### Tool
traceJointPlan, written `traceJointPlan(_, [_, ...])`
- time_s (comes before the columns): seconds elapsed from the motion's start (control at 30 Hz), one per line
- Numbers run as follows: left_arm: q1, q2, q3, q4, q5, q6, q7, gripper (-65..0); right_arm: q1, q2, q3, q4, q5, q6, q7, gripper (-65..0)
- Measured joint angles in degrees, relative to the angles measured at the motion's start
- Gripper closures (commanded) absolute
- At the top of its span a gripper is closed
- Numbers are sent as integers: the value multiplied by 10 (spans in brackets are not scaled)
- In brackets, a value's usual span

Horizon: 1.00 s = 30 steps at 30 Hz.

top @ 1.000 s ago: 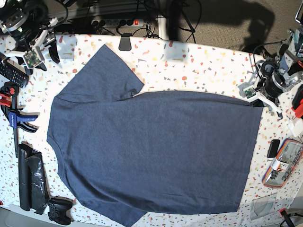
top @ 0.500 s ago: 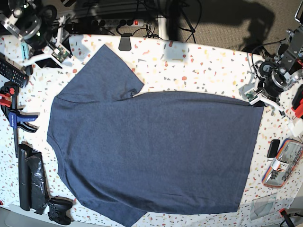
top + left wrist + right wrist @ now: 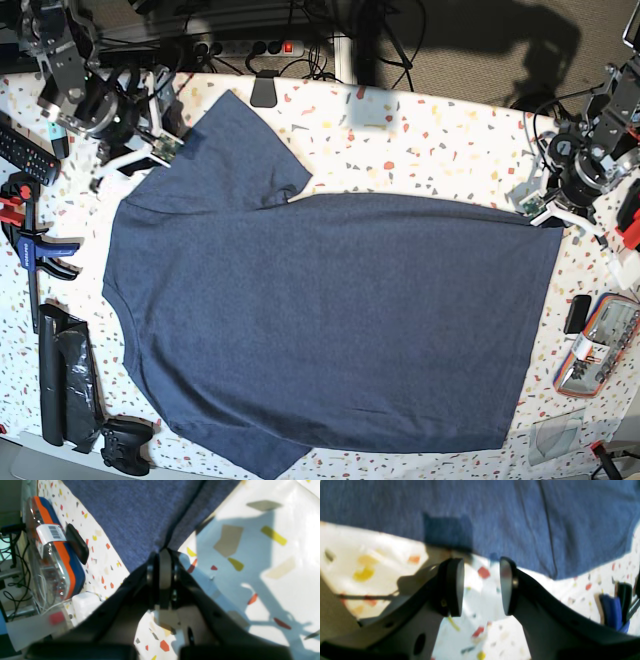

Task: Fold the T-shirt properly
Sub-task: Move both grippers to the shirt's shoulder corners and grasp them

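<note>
The dark slate-blue T-shirt (image 3: 330,320) lies spread flat on the speckled table, plain side up, collar end toward the left and hem toward the right. My left gripper (image 3: 541,213) is at the far hem corner, shut on that corner of the T-shirt (image 3: 140,517), and the cloth runs away from the jaws (image 3: 163,555). My right gripper (image 3: 163,150) hovers at the far sleeve's shoulder-side edge. In the right wrist view it (image 3: 481,585) stands open with only table between its fingers, just short of that edge.
An orange-and-blue case (image 3: 598,345) and a small black object (image 3: 577,313) lie right of the hem. At the left edge sit a clamp (image 3: 30,240), a black bag (image 3: 65,375), a game controller (image 3: 127,443) and a remote (image 3: 25,155). A black clip (image 3: 264,90) lies at the far edge.
My right arm has come down toward the far sleeve's edge. The left gripper has stayed on the hem corner.
</note>
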Motion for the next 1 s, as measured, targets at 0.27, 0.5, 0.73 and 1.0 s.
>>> traceJointPlan(0.27, [0,0,0,0,-10,0,3,0,103,2,-86,-69,-19,-1,7,-237])
traceJointPlan(0.5, [0,0,0,0,-10,0,2,0,134,2,-112,-77,-15,0,-10,0])
traceJointPlan(0.73, [0,0,0,1,-26,1,10,0,147,-3,-115,-69,-1,-10,-66,0])
traceJointPlan(1.0, [37,-20,-3,97,-99,-5,125,0,68,43,-33,29,67,-33,-119,0])
